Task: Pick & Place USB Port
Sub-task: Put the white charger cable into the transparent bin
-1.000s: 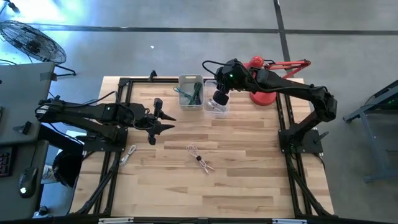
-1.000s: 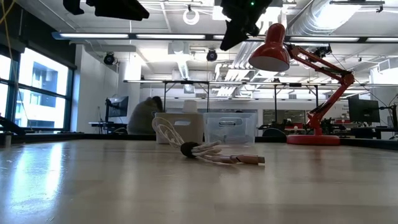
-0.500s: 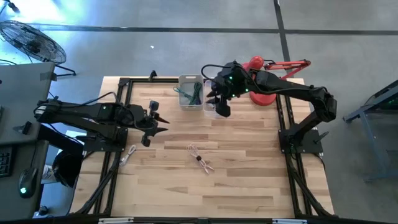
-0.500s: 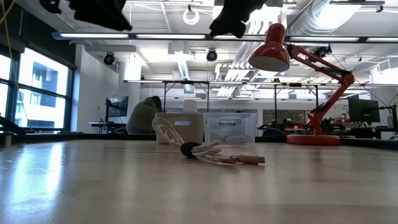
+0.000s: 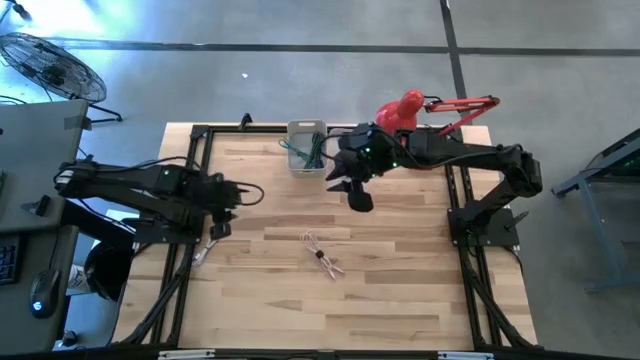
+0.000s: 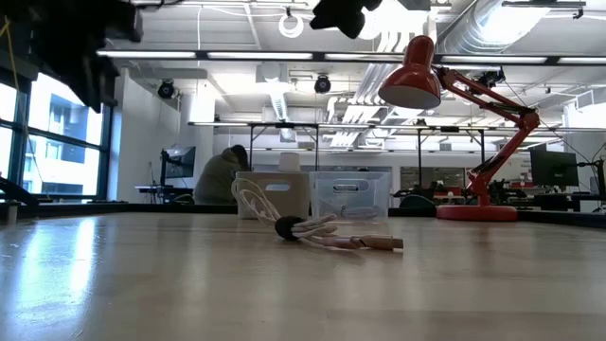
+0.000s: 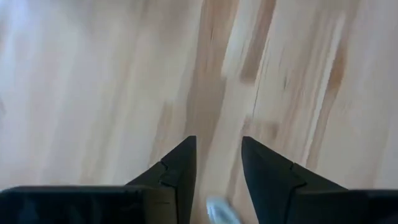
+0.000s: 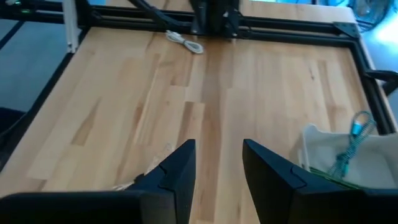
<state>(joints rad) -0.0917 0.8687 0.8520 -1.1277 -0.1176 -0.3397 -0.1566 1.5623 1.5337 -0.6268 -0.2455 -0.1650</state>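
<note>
A white USB cable (image 5: 320, 254), coiled and tied, lies on the middle of the wooden table; the low view shows this cable (image 6: 317, 232) flat on the boards. A second white cable (image 5: 206, 248) lies by the left frame rail. My left gripper (image 5: 224, 207) hangs open, pointing down, just beyond that second cable; its wrist view (image 7: 217, 140) shows bare wood and a small white piece (image 7: 219, 211) low between the fingers. My right gripper (image 5: 353, 194) is open above the table, in front of the bins, holding nothing (image 8: 217, 144).
A white bin (image 5: 306, 148) holding green cables stands at the far edge, with a clear bin (image 6: 348, 195) beside it, mostly under my right arm. A red desk lamp (image 5: 412, 106) sits at the far right corner. Black frame rails (image 5: 190, 160) border the table.
My left gripper has drawn back toward the table's left and near edges and tipped downward over the second cable. My right gripper has swung from above the clear bin toward the table's near side. The coiled cable has not moved.
</note>
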